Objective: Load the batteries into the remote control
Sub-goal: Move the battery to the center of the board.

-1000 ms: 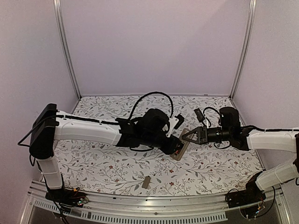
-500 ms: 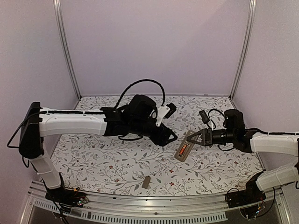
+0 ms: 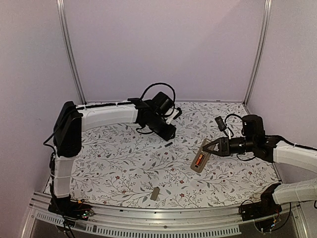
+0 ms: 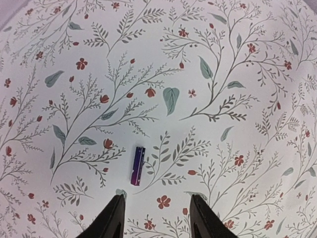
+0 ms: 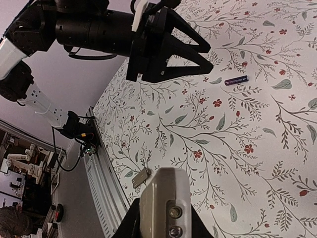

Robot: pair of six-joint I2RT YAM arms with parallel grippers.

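Overhead and wrist views of the two-arm bench. The left gripper [image 4: 156, 220] hovers over the far middle of the table [image 3: 114, 168], its two dark fingers spread with nothing between them. A loose battery [image 4: 137, 165] lies flat on the flowered cloth just beyond the fingertips, a little to the left of the gap between them. It touches neither finger, and in both wrist views it looks purple rather than orange.

To the right, the right gripper [image 3: 206, 148] is pressed together on the far end of the remote control [image 3: 202, 154]. The remote slants down and towards the near side with its grey-beige back turned upward. A second battery [image 3: 198, 159], orange-red, sits lengthwise in the recess of that back. The near end of the remote seems to hang just clear of the table, though the overhead view does not settle this.

A small flat grey cover plate [image 3: 155, 193] lies by itself near the front rail, well apart from both grippers (the right wrist camera shows it just beyond the held remote). The loose battery lies between the two grippers, much closer to the left one
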